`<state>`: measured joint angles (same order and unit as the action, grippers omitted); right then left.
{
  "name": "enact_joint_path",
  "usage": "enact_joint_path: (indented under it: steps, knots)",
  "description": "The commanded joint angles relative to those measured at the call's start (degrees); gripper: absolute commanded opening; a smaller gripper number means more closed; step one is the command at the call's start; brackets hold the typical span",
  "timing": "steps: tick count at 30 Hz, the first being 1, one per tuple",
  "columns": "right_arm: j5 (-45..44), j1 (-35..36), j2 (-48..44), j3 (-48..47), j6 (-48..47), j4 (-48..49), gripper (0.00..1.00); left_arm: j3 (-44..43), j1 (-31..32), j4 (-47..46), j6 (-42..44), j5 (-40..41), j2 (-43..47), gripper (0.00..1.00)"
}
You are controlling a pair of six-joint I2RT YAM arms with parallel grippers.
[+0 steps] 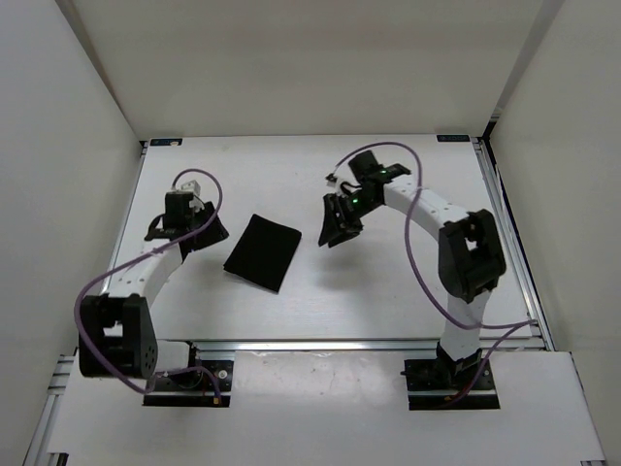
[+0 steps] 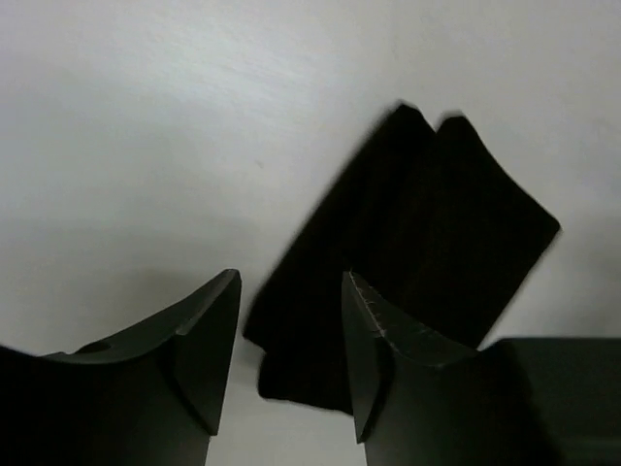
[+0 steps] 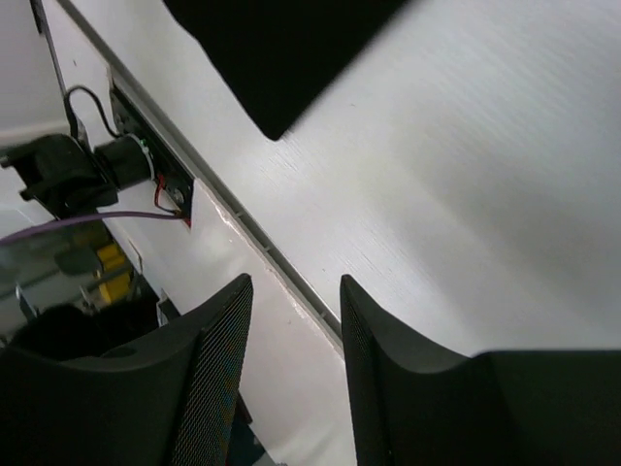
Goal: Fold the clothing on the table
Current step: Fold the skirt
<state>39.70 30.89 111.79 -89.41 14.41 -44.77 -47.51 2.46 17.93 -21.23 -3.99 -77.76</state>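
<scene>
The clothing (image 1: pixel 263 252) is a black fabric piece folded into a small rectangle, lying flat and slightly tilted on the white table (image 1: pixel 388 291) between the two arms. My left gripper (image 1: pixel 206 234) hovers just left of it, open and holding nothing. In the left wrist view the clothing (image 2: pixel 427 233) lies on the table beyond the left gripper (image 2: pixel 291 282), its near corner showing through the gap. My right gripper (image 1: pixel 333 231) hangs above the table right of the clothing, open and empty. The right wrist view shows the right gripper (image 3: pixel 294 286) apart over bare table, with a corner of the clothing (image 3: pixel 281 49) at the top edge.
Metal rails (image 1: pixel 505 233) edge the table on the left, right and near sides, and white walls stand behind and to both sides. Purple cables (image 1: pixel 417 252) loop off both arms. The near rail (image 3: pixel 262 243) and the left arm's base (image 3: pixel 68 170) show in the right wrist view.
</scene>
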Motion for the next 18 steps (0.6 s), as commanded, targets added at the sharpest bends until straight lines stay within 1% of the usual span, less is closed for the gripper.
enact_joint_path:
  steps: [1, 2, 3, 4, 6, 7, 9, 11, 13, 18]
  knots:
    - [-0.77, -6.36, -9.38, 4.13, 0.17, 1.52, 0.47, 5.22, 2.02, 0.25, -6.88, -13.15, 4.98, 0.58]
    - [-0.42, -9.07, -10.79, 5.63, 0.00, 1.18, 0.47, 5.58, 3.76, 1.48, -7.33, -12.89, 6.03, 0.63]
    - [-0.16, -11.19, -11.58, 7.30, -0.09, 1.88, 0.47, 7.06, 4.39, 2.19, -7.50, -12.89, 7.34, 0.78]
    - [0.28, -11.90, -12.72, 9.23, -0.52, 1.97, 0.47, 8.38, 4.48, 3.41, -7.25, -13.41, 7.96, 0.98]
    - [-0.50, -15.06, -13.96, 10.65, -1.40, 1.80, 0.47, 10.49, 3.53, 5.26, -7.42, -13.16, 11.47, 0.99]
    - [-0.85, -15.42, -15.10, 12.31, -1.49, 2.06, 0.48, 11.11, 3.52, 7.10, -6.72, -12.45, 12.27, 0.99]
    - [-1.03, -16.48, -16.16, 14.52, -1.14, 2.76, 0.48, 11.21, 3.69, 10.09, -5.05, -8.08, 14.47, 0.99]
    - [-0.16, -17.09, -17.82, 18.02, -0.44, 4.60, 0.47, 10.42, 3.87, 12.64, -2.86, -6.13, 15.78, 0.98]
    - [0.81, -18.24, -18.18, 18.82, -0.18, 5.92, 0.47, 10.94, 3.69, 13.70, -2.33, -4.80, 16.76, 0.99]
    - [0.82, -18.15, -17.04, 18.92, -0.09, 5.23, 0.47, 12.61, 3.08, 12.92, -2.14, -5.59, 17.38, 0.99]
